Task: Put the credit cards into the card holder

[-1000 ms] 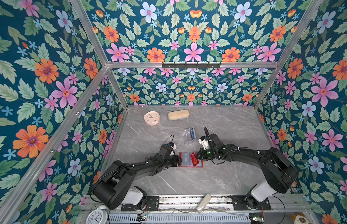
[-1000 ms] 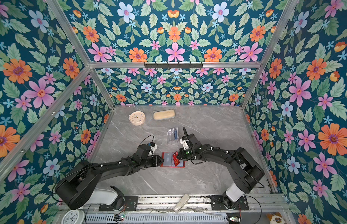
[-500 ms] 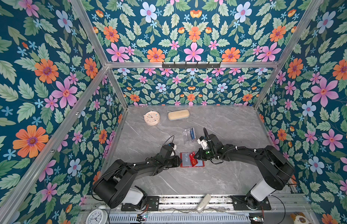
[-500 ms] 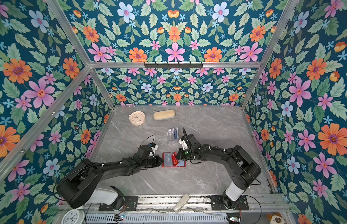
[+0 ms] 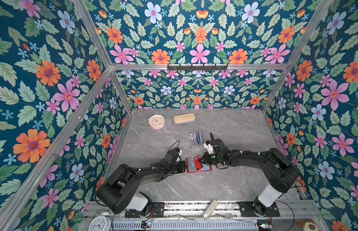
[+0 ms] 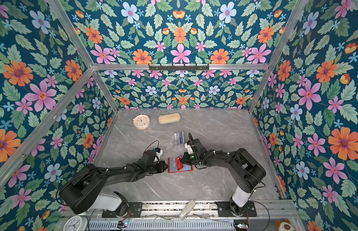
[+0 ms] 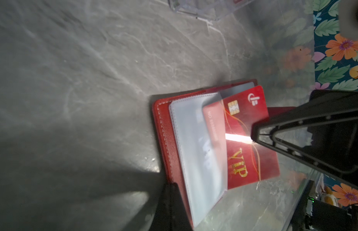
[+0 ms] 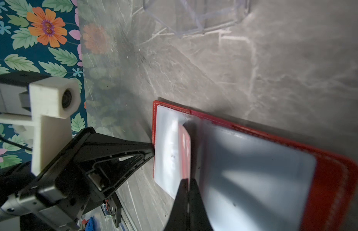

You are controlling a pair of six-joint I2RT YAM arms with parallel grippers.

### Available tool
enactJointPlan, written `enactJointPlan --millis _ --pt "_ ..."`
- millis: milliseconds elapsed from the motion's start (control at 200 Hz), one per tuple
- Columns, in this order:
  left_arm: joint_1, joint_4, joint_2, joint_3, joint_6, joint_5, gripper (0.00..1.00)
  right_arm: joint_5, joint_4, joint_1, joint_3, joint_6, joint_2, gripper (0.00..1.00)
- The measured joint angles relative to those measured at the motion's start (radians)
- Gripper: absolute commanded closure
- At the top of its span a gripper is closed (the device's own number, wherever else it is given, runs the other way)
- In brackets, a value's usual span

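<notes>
Red card (image 7: pixel 240 124) half in card holder (image 7: pixel 164 130), in clenched right claw (image 7: pixel 254 138); left claw (image 8: pixel 152 149) clenched.

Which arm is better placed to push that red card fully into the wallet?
The right: the right gripper is shut on the red card, already partly under a clear sleeve of the card holder. The left gripper, shut, sits at its edge.

Card holder (image 7: pixel 163 130) red, white stitching, frosted sleeves; red card (image 7: pixel 244 124), gold VIP lettering; table (image 5: pixel 234 128) grey marble, white veins; walls (image 5: pixel 44 50) teal, orange-pink-blue flowers; clock (image 5: pixel 156 121) pale pink.
</notes>
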Motion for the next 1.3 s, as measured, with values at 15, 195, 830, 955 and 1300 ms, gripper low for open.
enactJointPlan --millis 15,195,830,955,1300 --pt "0.0 0.002 0.0 0.0 0.0 0.0 1.0 0.001 0.002 -0.001 0.0 0.001 0.002 1.0" --pt "-0.001 0.006 0.004 0.0 0.0 0.0 1.0 0.008 0.033 0.0 -0.008 0.02 0.014 1.0" --pt "-0.007 0.001 0.009 0.01 0.0 -0.005 0.96 0.057 0.042 0.002 -0.035 0.023 0.018 0.82" --pt "-0.008 -0.059 -0.022 0.025 0.002 -0.031 0.9 0.08 0.015 0.004 -0.029 0.016 0.012 0.84" --pt "-0.01 -0.089 -0.076 0.066 0.043 -0.051 0.89 0.098 0.003 0.01 -0.022 0.0 0.017 0.85"
